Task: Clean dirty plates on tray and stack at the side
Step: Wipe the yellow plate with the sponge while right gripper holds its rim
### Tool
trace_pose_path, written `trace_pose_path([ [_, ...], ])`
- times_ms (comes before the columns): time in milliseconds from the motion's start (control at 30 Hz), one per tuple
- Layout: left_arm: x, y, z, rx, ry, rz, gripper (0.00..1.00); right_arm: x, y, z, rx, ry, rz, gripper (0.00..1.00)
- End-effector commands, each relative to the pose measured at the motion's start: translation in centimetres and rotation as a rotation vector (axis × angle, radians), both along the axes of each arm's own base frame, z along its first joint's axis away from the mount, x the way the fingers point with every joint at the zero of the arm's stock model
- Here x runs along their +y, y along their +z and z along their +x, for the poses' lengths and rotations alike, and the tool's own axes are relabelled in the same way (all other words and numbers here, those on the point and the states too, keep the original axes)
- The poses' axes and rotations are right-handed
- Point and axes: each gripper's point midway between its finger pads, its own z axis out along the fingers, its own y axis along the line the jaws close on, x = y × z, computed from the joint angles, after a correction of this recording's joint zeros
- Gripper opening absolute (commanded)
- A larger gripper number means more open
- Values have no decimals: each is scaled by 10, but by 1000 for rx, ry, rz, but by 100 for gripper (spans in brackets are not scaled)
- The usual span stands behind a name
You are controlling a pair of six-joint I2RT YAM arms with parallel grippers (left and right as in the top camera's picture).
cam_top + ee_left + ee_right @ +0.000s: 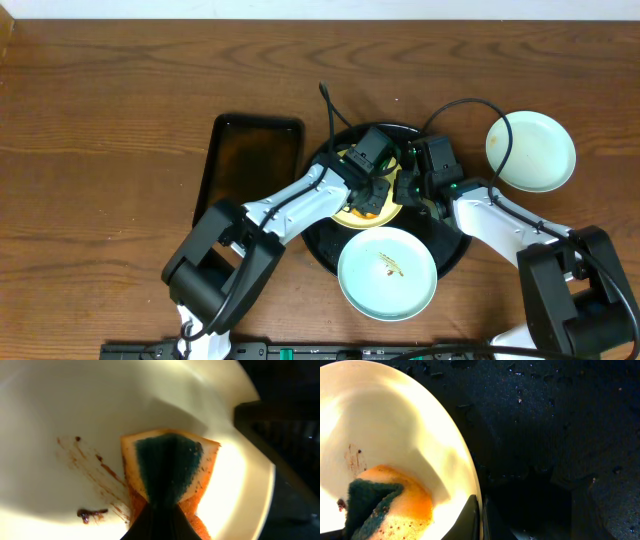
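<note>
Brown wood-grain tabletop under everything. Round black tray at centre, with a dark rectangular tray just beside it at 9 o'clock.

Off the round tray at 2 o'clock, on the wood: mint plate, looks near clean, a cable crossing its left part. Overhanging the round tray's rim at 6 o'clock: smeared mint plate, with a yellow-brown mark near its middle. Inside the round tray, mostly hidden under both wrists: yellow plate.

Left gripper clamped tight on the green-and-yellow sponge, yellow face pressed onto the yellow plate. Right gripper nearly closed, apparently pinching the yellow plate's rim at its 3 o'clock side to steady it.

On the yellow plate, in the left wrist view: brown streaks and a sauce blob at 8 o'clock of the sponge, just beside it, not covered.

Judged step: scrubbing the yellow plate, with the 6 o'clock plate yet to do. Next move calls for dragging the sponge toward 8 o'clock across the streaks and blob, pressing down, with the rim pinch held firm so the plate neither slides nor tips. After that, carrying it out to the 2 o'clock plate for stacking.

No brand, label or readable writing anywhere.
</note>
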Motion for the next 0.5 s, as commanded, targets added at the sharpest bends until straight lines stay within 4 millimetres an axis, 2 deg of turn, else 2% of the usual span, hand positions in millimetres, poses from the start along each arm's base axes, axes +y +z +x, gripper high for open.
trace_pose_path([
  [0, 33, -39, 11, -22, 78, 180, 7, -1, -2, 2, 3, -8, -15, 1],
  [100, 55, -46, 26, -38, 161, 229, 8, -1, -2, 1, 8, -8, -18, 1],
  [300, 92, -37, 59, -70, 278, 242, 7, -2, -4, -2, 22, -8, -23, 1],
  [367, 97, -34, 59, -44, 289, 230, 8, -3, -4, -2, 22, -8, -24, 1],
  [467, 88, -29, 42, 47, 246, 176, 7, -4, -4, -1, 20, -12, -26, 1],
])
